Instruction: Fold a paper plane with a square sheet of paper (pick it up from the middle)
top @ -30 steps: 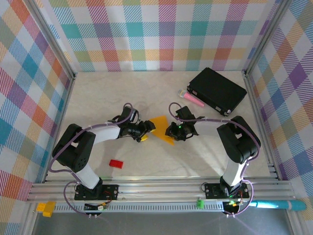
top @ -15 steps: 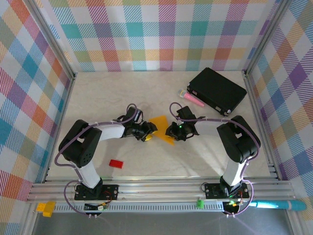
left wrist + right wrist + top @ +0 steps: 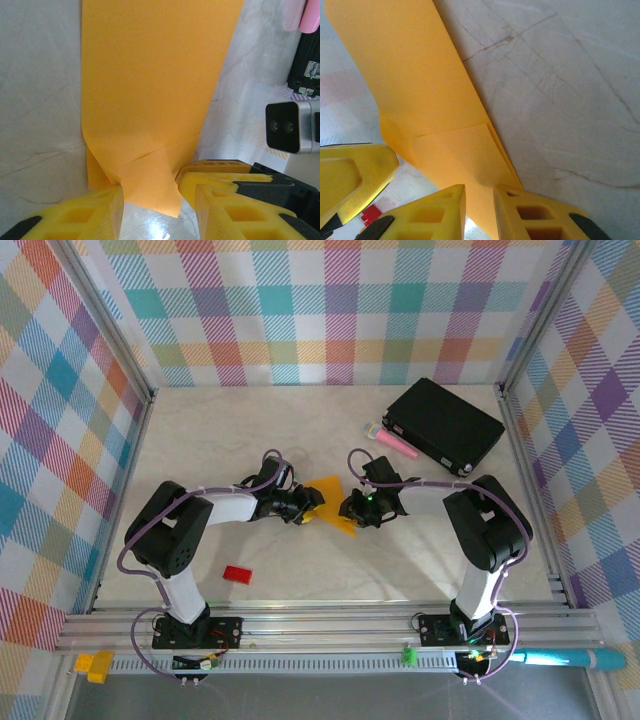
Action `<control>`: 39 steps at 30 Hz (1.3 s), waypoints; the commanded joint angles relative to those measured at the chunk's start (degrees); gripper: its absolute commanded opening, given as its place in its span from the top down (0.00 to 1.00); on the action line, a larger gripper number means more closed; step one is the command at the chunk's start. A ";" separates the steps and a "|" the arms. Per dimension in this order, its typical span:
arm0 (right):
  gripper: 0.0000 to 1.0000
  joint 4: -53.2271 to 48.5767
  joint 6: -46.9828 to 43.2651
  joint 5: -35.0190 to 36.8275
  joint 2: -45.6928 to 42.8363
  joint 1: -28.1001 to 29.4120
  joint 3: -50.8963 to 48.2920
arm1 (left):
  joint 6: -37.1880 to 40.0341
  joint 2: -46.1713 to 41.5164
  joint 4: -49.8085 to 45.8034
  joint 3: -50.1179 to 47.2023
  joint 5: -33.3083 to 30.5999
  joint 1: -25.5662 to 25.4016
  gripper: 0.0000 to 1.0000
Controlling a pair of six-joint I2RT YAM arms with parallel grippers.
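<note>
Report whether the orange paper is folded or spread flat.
Folded. The orange paper is a narrow strip, and both wrist views show overlapping flaps with crease lines near its end.

sheet of paper (image 3: 331,498): on the table (image 3: 200,440), between the left gripper (image 3: 306,508) and the right gripper (image 3: 347,510)
right gripper: just right of the left gripper, the sheet's edge in its jaws
stick (image 3: 397,444): behind and right of the right gripper, just left of the box (image 3: 443,425)
small block (image 3: 237,574): before and left of the left gripper, well apart
</note>
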 commanded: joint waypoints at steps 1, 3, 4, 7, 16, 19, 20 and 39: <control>0.77 -6.03 -0.30 2.68 4.42 0.75 -2.35 | -0.73 0.81 1.07 0.81 1.25 -0.39 0.58; 0.77 -6.02 -0.19 2.85 4.45 0.75 -2.48 | -0.66 0.42 -0.10 0.62 0.18 -0.28 0.58; 0.77 -6.00 -0.18 2.86 4.42 0.73 -2.43 | -0.59 0.08 -0.86 0.41 -0.65 -0.19 0.58; 0.77 -6.01 -0.26 2.99 4.43 0.71 -2.52 | -0.12 -0.83 -3.33 -0.15 -2.97 -0.01 0.58; 0.77 -5.70 -0.03 2.69 5.04 0.67 -2.58 | 0.75 0.63 -4.64 1.05 -2.22 0.07 0.57; 0.77 -5.72 -0.03 2.62 5.25 0.75 -2.83 | 0.97 1.36 -4.43 1.52 -1.61 0.07 0.57; 0.77 -5.76 -0.01 2.68 5.35 0.67 -2.87 | 1.01 1.47 -4.11 1.65 -1.20 0.07 0.57; 0.78 -5.54 0.23 2.86 5.13 0.56 -3.43 | 3.35 -0.15 -5.96 1.65 -0.34 2.00 0.59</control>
